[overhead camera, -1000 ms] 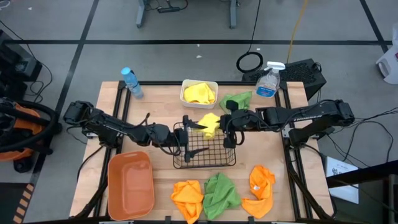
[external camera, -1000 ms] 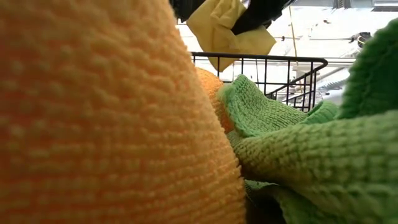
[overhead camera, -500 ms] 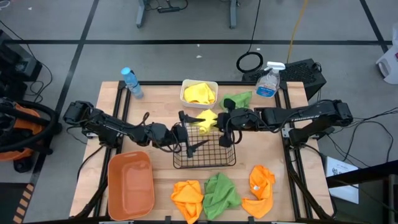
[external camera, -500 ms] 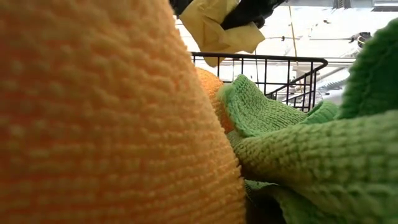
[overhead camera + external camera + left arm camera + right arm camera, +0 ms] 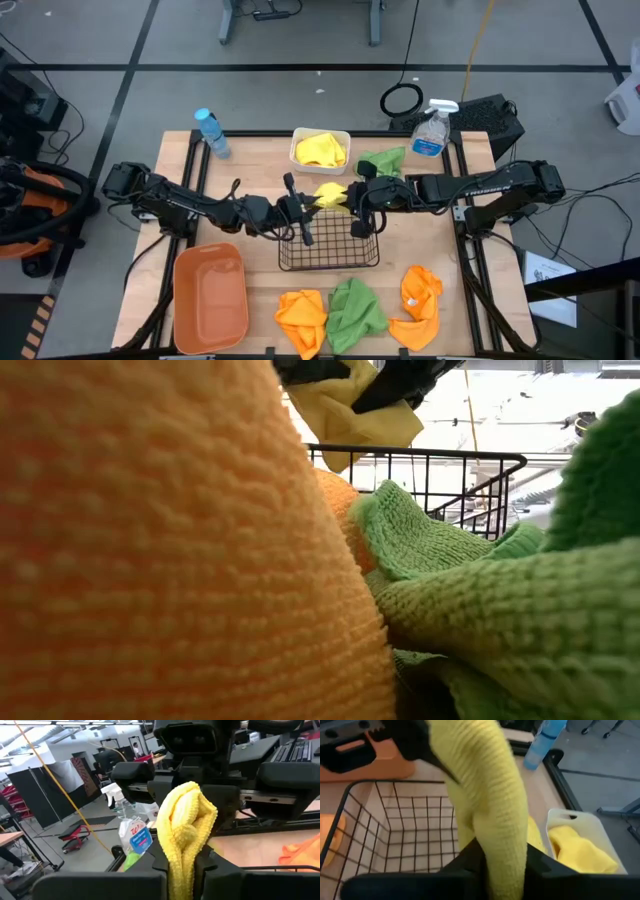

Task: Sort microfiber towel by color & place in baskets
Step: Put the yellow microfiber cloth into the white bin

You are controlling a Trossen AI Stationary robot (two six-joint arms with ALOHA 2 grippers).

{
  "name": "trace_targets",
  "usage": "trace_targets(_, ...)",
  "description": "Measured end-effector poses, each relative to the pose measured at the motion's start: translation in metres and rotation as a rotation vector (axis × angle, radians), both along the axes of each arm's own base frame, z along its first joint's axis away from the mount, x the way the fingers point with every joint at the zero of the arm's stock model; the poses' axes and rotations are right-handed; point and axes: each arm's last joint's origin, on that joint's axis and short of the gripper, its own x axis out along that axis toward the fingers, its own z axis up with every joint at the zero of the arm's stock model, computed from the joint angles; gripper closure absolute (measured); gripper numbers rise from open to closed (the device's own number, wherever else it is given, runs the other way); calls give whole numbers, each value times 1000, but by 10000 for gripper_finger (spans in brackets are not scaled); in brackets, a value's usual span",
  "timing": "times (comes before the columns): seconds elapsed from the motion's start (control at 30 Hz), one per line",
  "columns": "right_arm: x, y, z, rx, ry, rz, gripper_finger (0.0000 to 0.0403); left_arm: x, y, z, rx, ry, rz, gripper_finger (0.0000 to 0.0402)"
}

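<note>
A yellow towel (image 5: 332,193) hangs bunched between my two grippers, above the far rim of the black wire basket (image 5: 330,245). My left gripper (image 5: 313,203) comes from the left and my right gripper (image 5: 350,197) from the right; both are shut on the towel. Another yellow towel (image 5: 320,150) lies in the white tub (image 5: 297,152). A green towel (image 5: 382,161) lies on the table beside that tub. Two orange towels (image 5: 302,315) (image 5: 418,305) and a green one (image 5: 356,308) lie along the near edge. The orange-brown tub (image 5: 210,295) stands at the near left. My left gripper pinches the yellow towel's left part (image 5: 182,852) between its two fingers, coming level from the table's left. The cloth is folded in several layers and stands up out of the fingers, clear of the basket. My right gripper pinches the towel's right part (image 5: 501,837) between its two fingers, slanting down from the table's right. The cloth is bunched thick and runs from the fingers toward my left gripper, lifted clear above the basket.
A blue-capped water bottle (image 5: 212,132) stands at the far left and a clear spray bottle (image 5: 432,130) at the far right. In the low view the near orange towel (image 5: 150,540) and green towel (image 5: 480,590) hide most of the table.
My left gripper has moved toward the table's far edge and toward the yellow towel, turning a little. My right gripper has carried the towel slightly toward the far left. The towel now sits between both grippers.
</note>
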Motion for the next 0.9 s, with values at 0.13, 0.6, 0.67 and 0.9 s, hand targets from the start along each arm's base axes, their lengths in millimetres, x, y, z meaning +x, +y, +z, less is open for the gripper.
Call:
trace_targets(0.13,-3,3,-5,-4,58,8,271,1,8,-4,-30,30,12,374)
trace_targets(0.6,-5,1,7,29,-18,79,229,5,45,-10,-155,90,-260,377)
trace_targets(0.67,-2,-1,3,37,-3,84,264,5,46,-9,-151,82,-262,377)
trace_targets(0.9,0,-11,-1,4,23,82,389,5,46,-11,-153,94,-254,337)
